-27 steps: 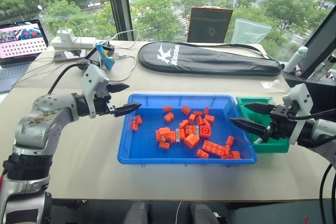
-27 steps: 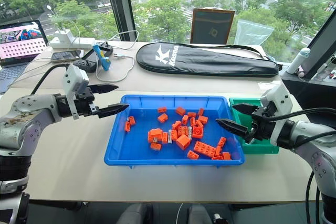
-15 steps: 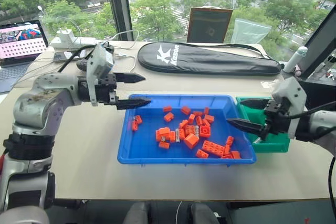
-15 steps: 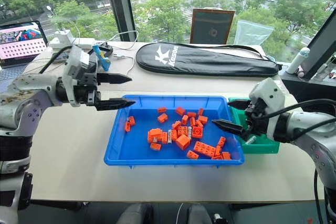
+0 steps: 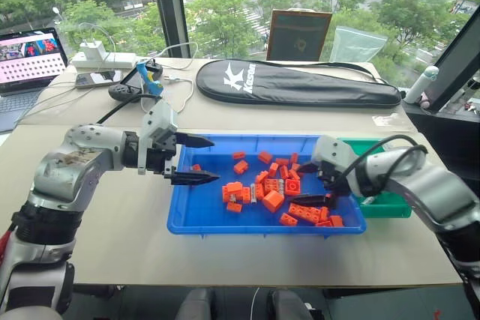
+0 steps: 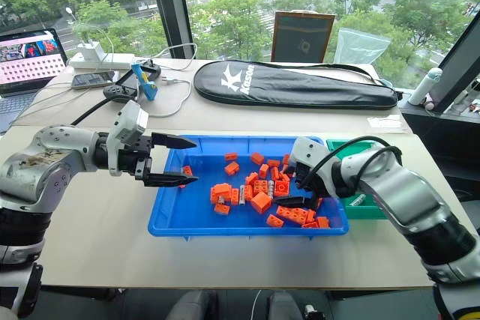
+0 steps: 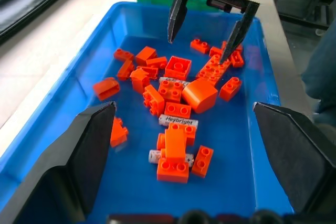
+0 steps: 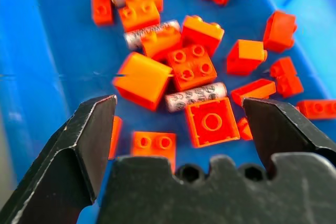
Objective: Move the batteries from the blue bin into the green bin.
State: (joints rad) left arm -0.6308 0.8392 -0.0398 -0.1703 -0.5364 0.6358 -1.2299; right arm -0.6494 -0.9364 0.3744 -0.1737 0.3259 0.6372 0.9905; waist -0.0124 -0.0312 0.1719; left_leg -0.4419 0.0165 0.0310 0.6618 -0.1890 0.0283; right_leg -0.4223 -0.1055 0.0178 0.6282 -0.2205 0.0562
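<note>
A: What's nearest on the table?

B: The blue bin [image 5: 180,211], with its long side along the table's near edge. Orange toy bricks [image 5: 274,200] are scattered over its middle and right half.

A: And the batteries?

B: In the blue bin, among the bricks. One battery [image 8: 195,96] lies flat just beside a square brick and a domed one; in the left wrist view it reads as a silvery cylinder with printing. A second battery [image 8: 143,33] sits partly under bricks, and a third [image 7: 156,155] pokes out from beneath a brick at the pile's left side.

A: Where is the right gripper?

B: The right gripper [image 5: 325,186] hangs over the right part of the blue bin, above the bricks. Its two black fingers [image 8: 89,140] stand wide apart, and nothing is between them.

A: The left one?

B: The left gripper [image 5: 196,160] is over the bin's left end, pointing right, fingers spread and empty too.

A: The green bin?

B: The green bin [image 5: 386,204] stands just right of the blue one, their rims touching or nearly so; I cannot tell which. The right arm covers much of it.

A: Farther back?

B: A black racket case [image 5: 300,84] lies across the far side of the table. At far left are a laptop [image 5: 30,58], a white power strip [image 5: 101,56] and some cables.
</note>
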